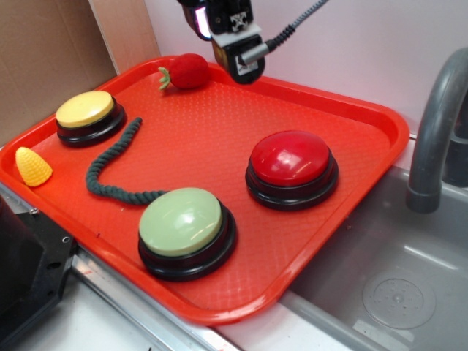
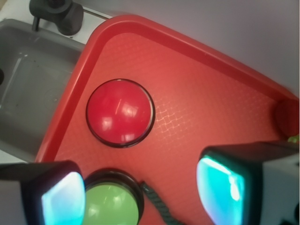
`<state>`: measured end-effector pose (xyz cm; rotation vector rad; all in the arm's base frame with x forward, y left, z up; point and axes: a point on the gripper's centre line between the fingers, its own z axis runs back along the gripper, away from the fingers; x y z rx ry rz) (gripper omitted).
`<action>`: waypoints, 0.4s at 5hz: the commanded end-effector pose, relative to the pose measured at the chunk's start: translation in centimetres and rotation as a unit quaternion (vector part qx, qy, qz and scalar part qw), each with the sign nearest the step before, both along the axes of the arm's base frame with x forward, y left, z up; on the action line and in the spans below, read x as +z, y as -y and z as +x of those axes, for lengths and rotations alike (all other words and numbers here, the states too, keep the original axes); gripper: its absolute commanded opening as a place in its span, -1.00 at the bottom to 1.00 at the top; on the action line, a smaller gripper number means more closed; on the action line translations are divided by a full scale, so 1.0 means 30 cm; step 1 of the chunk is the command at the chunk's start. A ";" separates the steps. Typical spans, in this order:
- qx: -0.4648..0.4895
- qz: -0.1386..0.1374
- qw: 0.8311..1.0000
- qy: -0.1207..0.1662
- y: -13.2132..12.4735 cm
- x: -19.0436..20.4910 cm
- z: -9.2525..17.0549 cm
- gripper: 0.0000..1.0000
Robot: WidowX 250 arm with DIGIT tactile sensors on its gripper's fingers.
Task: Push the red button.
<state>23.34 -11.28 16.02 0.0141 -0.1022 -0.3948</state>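
The fingers are spread apart and empty. Ahead of them lies the red button, whose glossy, rigid dome is probably best pressed at its crown rather than gripped.

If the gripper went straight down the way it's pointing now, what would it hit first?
Probably bare tray, not a button. The gripper hangs open high above the tray's far side, beside the strawberry. In the wrist view the red button sits off-centre ahead of the fingers, though depth is hard to judge.

Toy kitchen setup in a lab: grey sink w/ faucet, cardboard backdrop.
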 end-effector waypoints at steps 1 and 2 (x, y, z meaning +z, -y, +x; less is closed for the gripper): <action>0.024 -0.019 0.999 0.023 0.004 0.075 -0.017 1.00; 0.035 -0.020 0.999 0.029 -0.002 0.081 -0.030 1.00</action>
